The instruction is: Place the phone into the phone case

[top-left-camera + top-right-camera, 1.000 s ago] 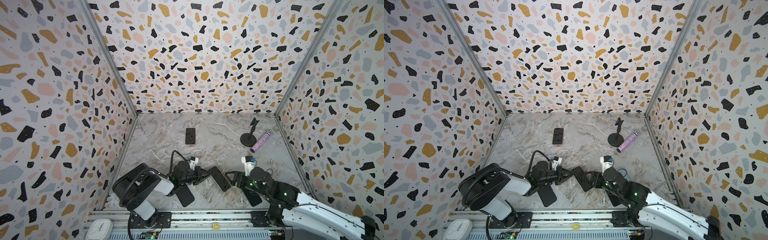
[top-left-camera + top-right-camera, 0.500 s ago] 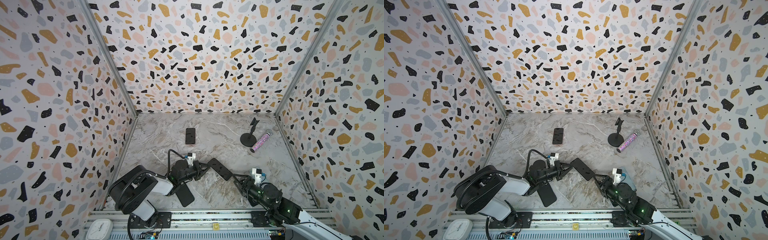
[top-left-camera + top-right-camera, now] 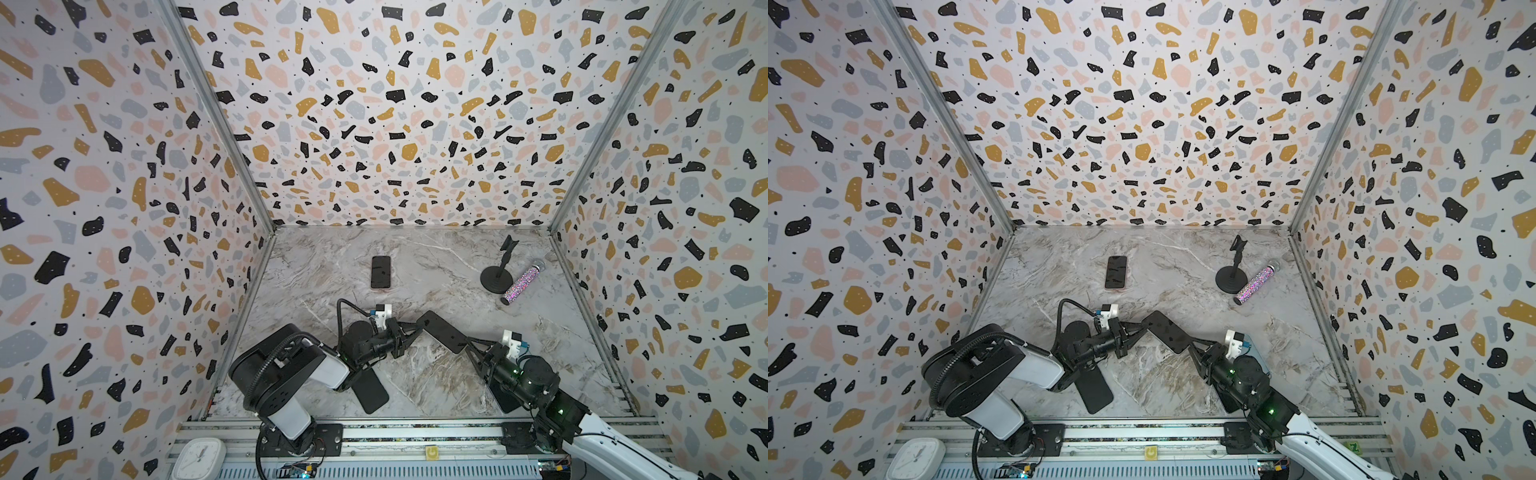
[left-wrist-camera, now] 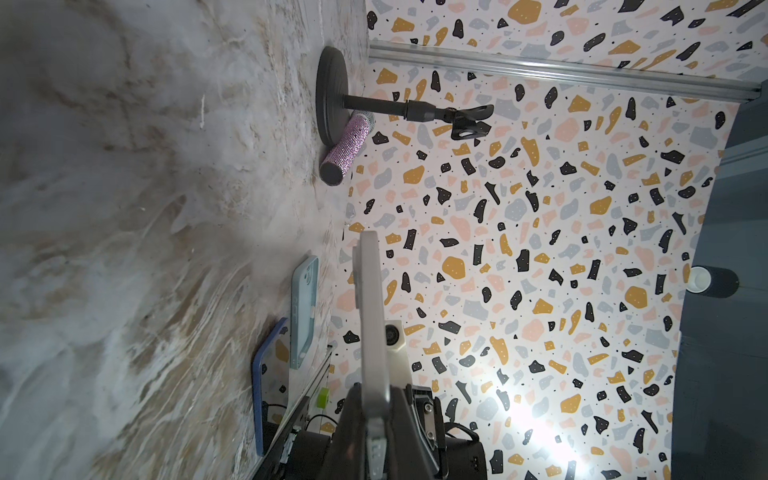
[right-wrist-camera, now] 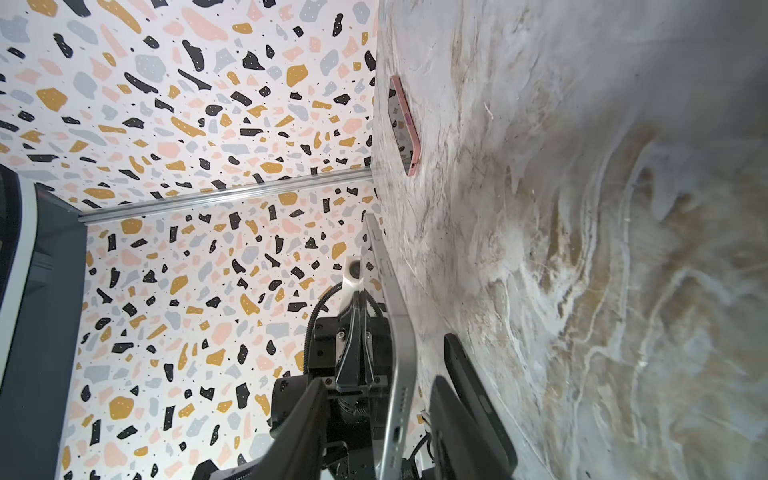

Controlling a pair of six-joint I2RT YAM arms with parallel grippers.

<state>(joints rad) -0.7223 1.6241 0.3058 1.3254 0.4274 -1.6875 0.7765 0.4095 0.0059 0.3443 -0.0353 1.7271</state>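
Where both top views look down, phone: the phone (image 3: 442, 337) (image 3: 1168, 332) hangs well above the marble worktop (image 3: 415, 374), front middle, spanning between the two arms.
Left fingers, top views: the left fingers (image 3: 409, 329) are pinched tight on the phone's left end.
Right fingers, top views: the right fingers (image 3: 478, 347) reach its right end; from up here I cannot tell their gap.
Black phone case, top views: the black phone case (image 3: 372, 392) lies flat, partly under the left arm, apart from the phone.
Others, top views: a pink-cased phone (image 3: 381, 272) lies screen-up toward the back; a stand (image 3: 496, 279) has a glitter microphone (image 3: 521, 280) against its base.
Left wrist, grip: the left fingers (image 4: 353, 419) clamp the phone (image 4: 370, 311), seen edge-on, clear of the worktop.
Left wrist, beyond: a pale blue case (image 4: 305, 311) lies just beside a blue-rimmed slab (image 4: 270, 382).
Right wrist, grip: the right fingers (image 5: 303, 428) stand parted, one on each side of the phone (image 5: 395, 332), not clamped, holding nothing.
Right wrist, beyond: the black phone case (image 5: 455, 357) rests on the worktop.
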